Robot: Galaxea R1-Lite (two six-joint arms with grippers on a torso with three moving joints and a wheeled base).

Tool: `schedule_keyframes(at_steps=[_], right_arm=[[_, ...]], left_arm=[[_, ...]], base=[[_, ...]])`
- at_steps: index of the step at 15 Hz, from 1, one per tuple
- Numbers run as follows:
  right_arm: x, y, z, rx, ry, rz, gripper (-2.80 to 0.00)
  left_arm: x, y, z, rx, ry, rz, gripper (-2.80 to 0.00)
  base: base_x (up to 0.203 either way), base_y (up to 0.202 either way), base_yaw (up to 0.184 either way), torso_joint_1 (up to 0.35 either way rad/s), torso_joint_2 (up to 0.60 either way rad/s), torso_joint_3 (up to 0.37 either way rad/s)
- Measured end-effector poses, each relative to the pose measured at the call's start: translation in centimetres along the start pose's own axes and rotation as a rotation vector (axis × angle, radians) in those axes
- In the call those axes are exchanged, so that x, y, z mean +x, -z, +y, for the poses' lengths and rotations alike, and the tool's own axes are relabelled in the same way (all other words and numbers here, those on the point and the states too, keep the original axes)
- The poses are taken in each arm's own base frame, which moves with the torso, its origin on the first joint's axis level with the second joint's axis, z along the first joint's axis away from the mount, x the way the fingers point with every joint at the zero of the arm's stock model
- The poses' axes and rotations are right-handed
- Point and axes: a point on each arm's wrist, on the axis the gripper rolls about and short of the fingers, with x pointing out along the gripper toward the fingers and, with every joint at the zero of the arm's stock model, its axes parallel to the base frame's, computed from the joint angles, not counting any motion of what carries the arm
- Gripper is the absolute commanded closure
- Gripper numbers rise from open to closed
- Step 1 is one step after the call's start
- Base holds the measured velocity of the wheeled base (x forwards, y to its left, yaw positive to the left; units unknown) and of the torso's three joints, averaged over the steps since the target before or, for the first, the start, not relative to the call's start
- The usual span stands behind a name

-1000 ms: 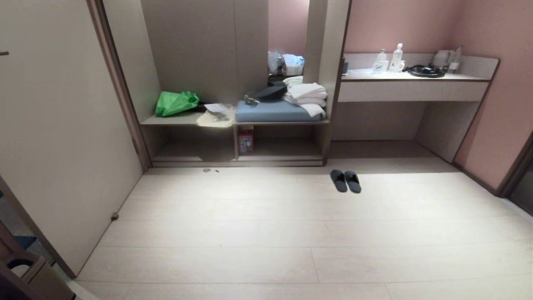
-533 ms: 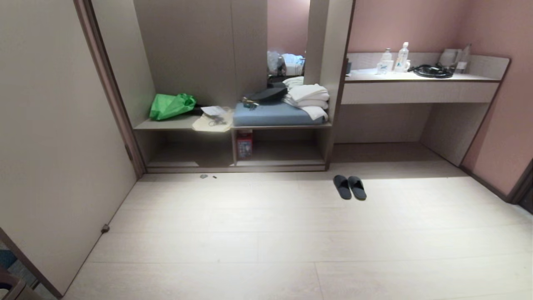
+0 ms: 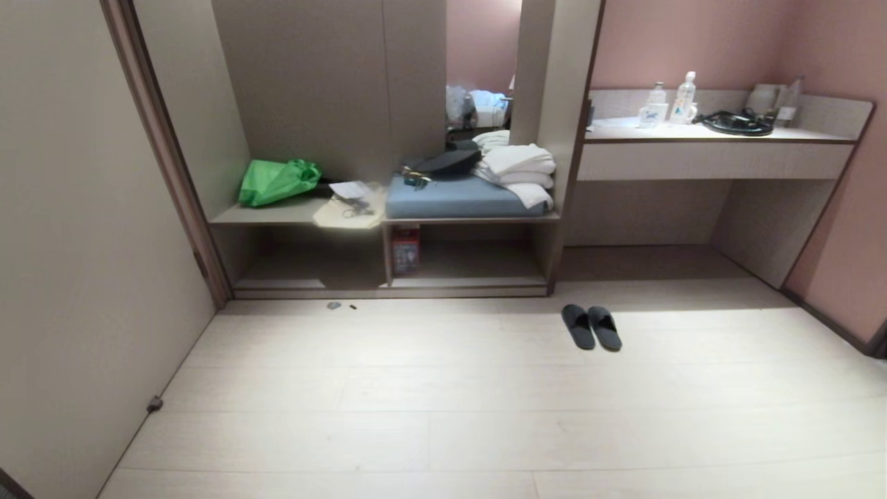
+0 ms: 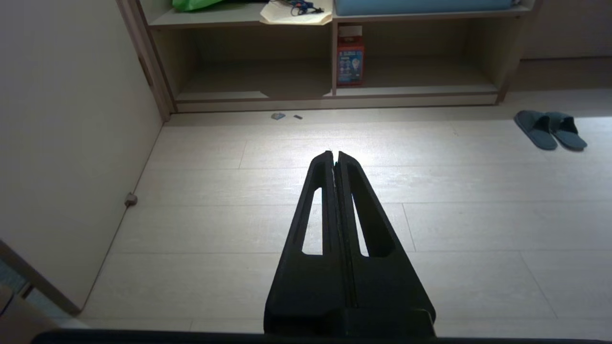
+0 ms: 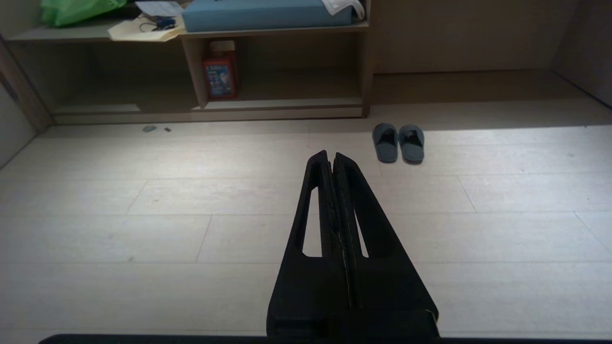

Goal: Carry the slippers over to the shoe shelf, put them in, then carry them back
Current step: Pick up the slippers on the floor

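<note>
The dark grey slippers (image 3: pixel 591 326) lie side by side on the pale floor, just right of the shoe shelf (image 3: pixel 391 258) and in front of its right end. The slippers (image 4: pixel 550 129) also show far off in the left wrist view, and the slippers (image 5: pixel 398 142) lie ahead of the right gripper. The shelf's two low compartments are split by an upright panel. My left gripper (image 4: pixel 334 154) is shut and empty over the bare floor. The right gripper (image 5: pixel 331 155) is also shut and empty. Neither arm shows in the head view.
A red box (image 3: pixel 405 250) stands in the shelf beside the divider. On its top lie a green bag (image 3: pixel 277 181), papers, a blue cushion (image 3: pixel 457 197) and folded towels. A counter (image 3: pixel 721 132) with bottles stands at the right. A door (image 3: pixel 83 229) stands at the left.
The whole head view has shifted: the shelf and slippers sit lower and nearer, and the door edge has slid left. The camera has moved forward; the slippers lie where they were.
</note>
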Motion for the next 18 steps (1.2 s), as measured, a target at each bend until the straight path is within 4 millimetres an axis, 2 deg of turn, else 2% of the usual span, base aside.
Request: schedule_keyframes(at_steps=[18], right_arm=[[0.00,-0.01,0.00,-0.001,0.000,-0.001,0.00]], left_arm=[[0.00,0.00,0.00,0.001,0.000,0.001,0.00]], base=[[0.195,0.000,-0.001,0.001,0.00,0.002]])
